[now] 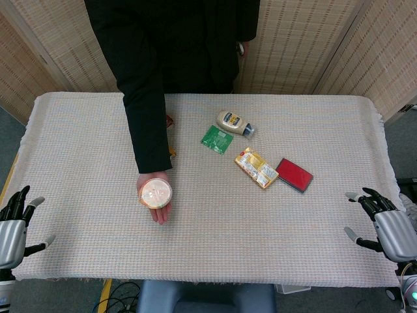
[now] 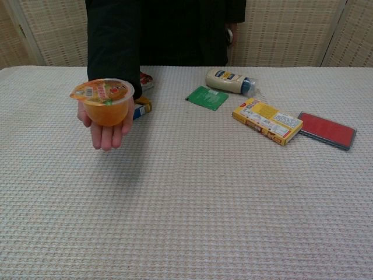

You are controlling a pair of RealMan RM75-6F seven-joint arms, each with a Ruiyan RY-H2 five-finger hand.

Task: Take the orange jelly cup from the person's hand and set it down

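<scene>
An orange jelly cup (image 1: 155, 193) (image 2: 105, 102) with a printed foil lid rests on the person's hand (image 1: 158, 207) (image 2: 106, 132), held out palm up above the table, left of centre. My left hand (image 1: 13, 228) hovers at the table's near left corner with fingers spread and nothing in it, well left of the cup. At the near right edge my right hand (image 1: 384, 225) is likewise spread and holds nothing. Neither of my hands appears in the chest view.
On the cloth-covered table (image 1: 273, 222) lie a white squeeze bottle (image 1: 233, 122) (image 2: 229, 81), a green sachet (image 1: 216, 138) (image 2: 207, 97), a yellow box (image 1: 257, 167) (image 2: 267, 120) and a red flat case (image 1: 294, 175) (image 2: 327, 130). Small packets (image 2: 141, 106) lie partly hidden behind the person's arm (image 1: 146, 124).
</scene>
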